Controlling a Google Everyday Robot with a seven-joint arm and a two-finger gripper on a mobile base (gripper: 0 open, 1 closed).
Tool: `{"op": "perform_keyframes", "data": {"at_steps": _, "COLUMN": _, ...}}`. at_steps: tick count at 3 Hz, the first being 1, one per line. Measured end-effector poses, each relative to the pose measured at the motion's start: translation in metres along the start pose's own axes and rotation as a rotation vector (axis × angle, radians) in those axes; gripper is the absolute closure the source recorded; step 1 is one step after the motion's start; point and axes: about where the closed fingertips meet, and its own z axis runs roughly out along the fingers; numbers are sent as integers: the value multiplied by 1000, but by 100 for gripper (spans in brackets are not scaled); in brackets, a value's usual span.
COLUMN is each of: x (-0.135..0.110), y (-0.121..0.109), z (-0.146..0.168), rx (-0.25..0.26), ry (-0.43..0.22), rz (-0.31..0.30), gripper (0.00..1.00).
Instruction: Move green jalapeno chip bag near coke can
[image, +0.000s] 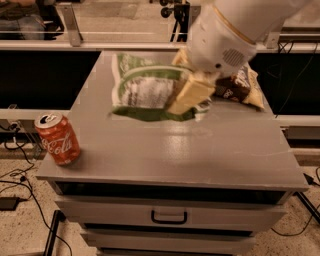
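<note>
Camera view: the tool (186, 97) hangs over the back half of the grey worktop (200, 150), at the end of a thick white arm (227, 35) that comes in from the upper right. Its cream-coloured fingers (192, 92) are pinched onto the right end of the green jalapeno chip bag (145, 92). The bag stretches out to the left of the tool, lying roughly level with its white label panel facing up. It sits over the middle-back of the worktop; whether its underside touches the surface cannot be told. The coke can (57, 139) stands upright at the front left corner of the worktop, well apart from the bag and nearer the camera. A dark brown and yellow chip bag (240, 87) lies on the worktop at the back right, partly hidden behind the arm. Below the worktop's front edge is a drawer with a dark handle (169, 217). Black cables (15, 175) trail over the floor at left.
</note>
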Motion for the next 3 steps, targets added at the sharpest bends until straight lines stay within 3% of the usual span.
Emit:
{"op": "perform_keyframes", "data": {"at_steps": 1, "x": -67, "y": -31, "z": 34, "rx": -40, "ry": -57, "rz": -111, "gripper": 100}}
{"op": "perform_keyframes", "data": {"at_steps": 2, "x": -99, "y": -65, "z": 68, "rx": -82, "ry": -65, "rz": -105, "gripper": 100}}
{"op": "perform_keyframes", "data": {"at_steps": 3, "x": -104, "y": -100, "z": 86, "rx": -105, "ry": -72, "rz": -45, "gripper": 100}}
